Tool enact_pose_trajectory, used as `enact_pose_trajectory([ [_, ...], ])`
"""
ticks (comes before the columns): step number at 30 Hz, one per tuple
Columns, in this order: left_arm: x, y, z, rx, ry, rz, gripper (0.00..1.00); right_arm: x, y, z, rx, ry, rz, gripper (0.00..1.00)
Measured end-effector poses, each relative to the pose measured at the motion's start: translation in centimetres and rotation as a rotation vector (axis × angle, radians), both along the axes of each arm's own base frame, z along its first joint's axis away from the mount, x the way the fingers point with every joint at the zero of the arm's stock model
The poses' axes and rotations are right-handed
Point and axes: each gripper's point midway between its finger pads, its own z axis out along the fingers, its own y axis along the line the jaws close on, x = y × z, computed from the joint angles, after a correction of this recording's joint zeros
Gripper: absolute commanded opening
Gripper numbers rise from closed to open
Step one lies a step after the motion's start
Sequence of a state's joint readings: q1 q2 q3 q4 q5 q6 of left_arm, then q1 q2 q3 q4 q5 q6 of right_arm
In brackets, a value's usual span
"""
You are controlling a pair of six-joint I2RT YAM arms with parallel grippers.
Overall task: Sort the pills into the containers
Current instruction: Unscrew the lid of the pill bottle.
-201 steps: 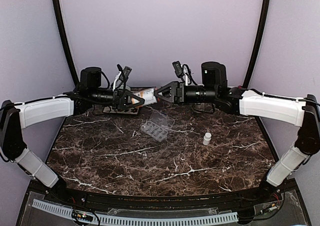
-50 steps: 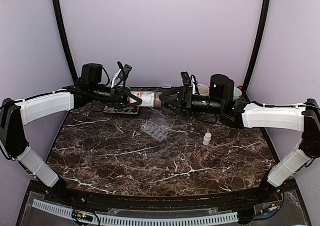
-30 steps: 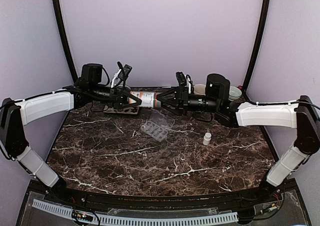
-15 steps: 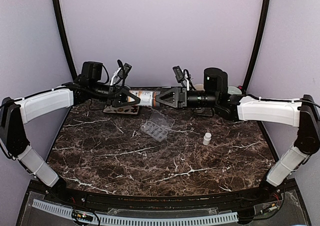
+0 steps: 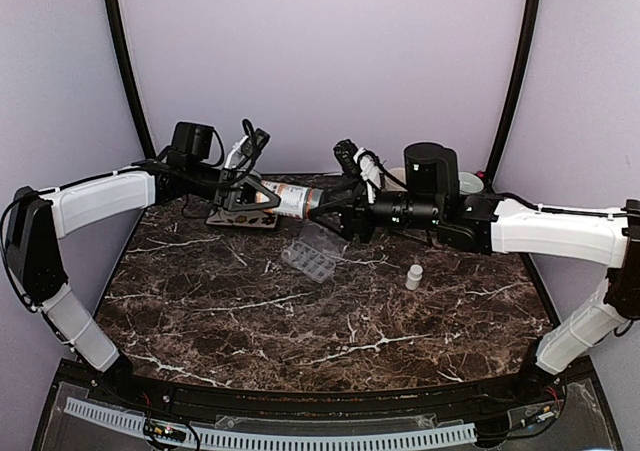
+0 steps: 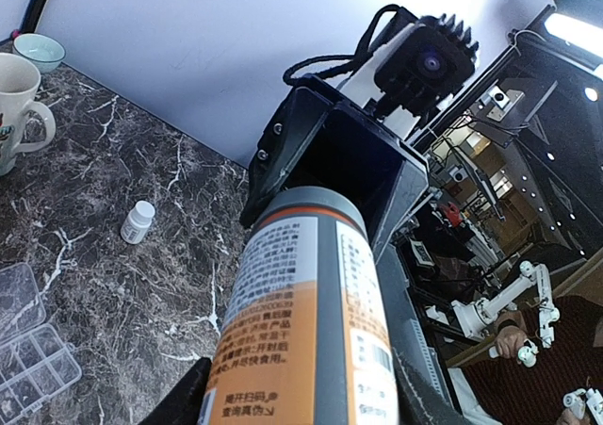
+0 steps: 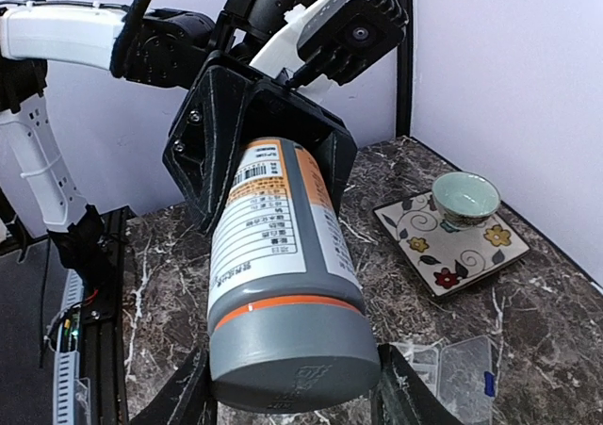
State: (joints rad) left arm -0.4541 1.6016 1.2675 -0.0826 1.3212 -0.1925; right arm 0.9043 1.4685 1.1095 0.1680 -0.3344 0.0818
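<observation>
Pill organizer [image 5: 307, 259] contents unreadable; left tool [image 5: 266, 197], right tool [image 5: 324, 208] cover bottle [image 5: 291, 200] ends.

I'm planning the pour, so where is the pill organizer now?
Top view: the pill organizer lies open mid-table, just below the raised labelled bottle in the picture, left of the small white bottle.

The bottle [image 6: 301, 321] runs past the left wrist view's lower edge. Contents of the pill organizer [image 5: 310, 257] are unreadably small
</observation>
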Motion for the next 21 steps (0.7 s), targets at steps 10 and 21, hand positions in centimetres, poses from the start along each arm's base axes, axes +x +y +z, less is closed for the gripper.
enact_pose_trajectory([
  [10, -0.3, 0.2, -0.5, 0.018, 0.034, -0.008, 0.00, 0.2, 0.0, -0.7, -0.070, -0.144, -0.050, 0.74],
  [21, -0.7, 0.1, 0.0, 0.006, 0.006, -0.030, 0.00, 0.8, -0.9, -3.1, -0.138, -0.101, -0.103, 0.88],
])
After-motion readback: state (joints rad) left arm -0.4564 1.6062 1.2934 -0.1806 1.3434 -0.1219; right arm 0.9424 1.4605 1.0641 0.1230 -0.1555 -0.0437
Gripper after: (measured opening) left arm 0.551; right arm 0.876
